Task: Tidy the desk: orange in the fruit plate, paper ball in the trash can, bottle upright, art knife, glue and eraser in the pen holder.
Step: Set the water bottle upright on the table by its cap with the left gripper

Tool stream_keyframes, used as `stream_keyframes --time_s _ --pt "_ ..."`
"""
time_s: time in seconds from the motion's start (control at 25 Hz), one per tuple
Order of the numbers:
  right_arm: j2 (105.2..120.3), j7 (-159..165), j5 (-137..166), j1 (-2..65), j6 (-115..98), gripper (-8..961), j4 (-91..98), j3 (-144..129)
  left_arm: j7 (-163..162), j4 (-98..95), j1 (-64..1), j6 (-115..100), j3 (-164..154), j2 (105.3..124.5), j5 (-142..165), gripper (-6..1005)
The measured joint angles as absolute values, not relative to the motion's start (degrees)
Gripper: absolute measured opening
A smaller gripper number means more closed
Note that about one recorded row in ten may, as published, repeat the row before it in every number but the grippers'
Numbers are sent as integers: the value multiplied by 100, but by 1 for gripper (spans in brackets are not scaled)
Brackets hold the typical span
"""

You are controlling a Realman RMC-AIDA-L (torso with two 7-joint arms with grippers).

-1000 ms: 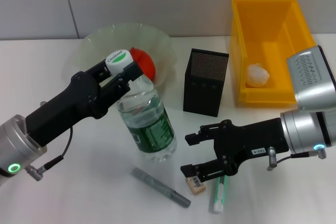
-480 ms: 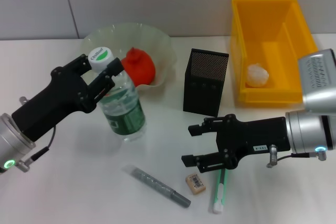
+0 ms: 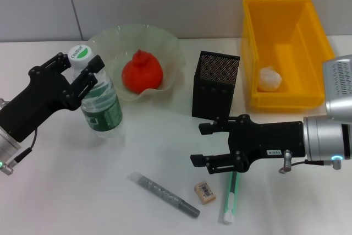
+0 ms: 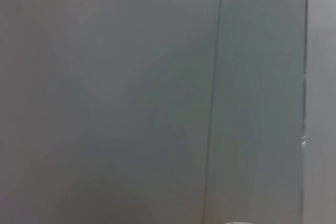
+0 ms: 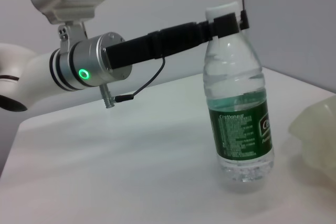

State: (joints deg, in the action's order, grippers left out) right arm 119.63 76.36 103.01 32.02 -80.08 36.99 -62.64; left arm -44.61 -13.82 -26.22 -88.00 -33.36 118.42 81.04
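Bottle (image 3: 100,105): clear bumpy plastic, green label, white cap, slightly tilted near the table's left edge.
Left gripper (image 3: 80,68): jaws pinching its neck.
Right gripper (image 3: 204,144): jaws spread.

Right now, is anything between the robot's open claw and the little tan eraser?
Nothing visible. The right end effector hovers open just above the small tan eraser; the green-and-white art knife lies beside the eraser, not in the path.

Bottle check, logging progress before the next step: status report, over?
Left claw shut on bottle neck, bottle slightly tilted just above desk. Right claw open, hovering above eraser. Nothing in the way.
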Motion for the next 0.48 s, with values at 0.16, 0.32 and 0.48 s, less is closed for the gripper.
stream_keyframes --time_s 0.16,0.32,0.48 --pt "11961 7589 10282 3191 -7969 778 3673 -6265 -4339 -1378 -2637 -8611 -3277 11856 8100 451" --pt "11958 7579 10275 3190 -7916 778 3651 -6266 -4268 -1352 -2689 -8322 -3227 11868 8044 451" --pt "11955 7577 10265 3187 -7909 778 3643 -6267 -4214 -1327 -2730 -8071 -3225 11881 7919 452"
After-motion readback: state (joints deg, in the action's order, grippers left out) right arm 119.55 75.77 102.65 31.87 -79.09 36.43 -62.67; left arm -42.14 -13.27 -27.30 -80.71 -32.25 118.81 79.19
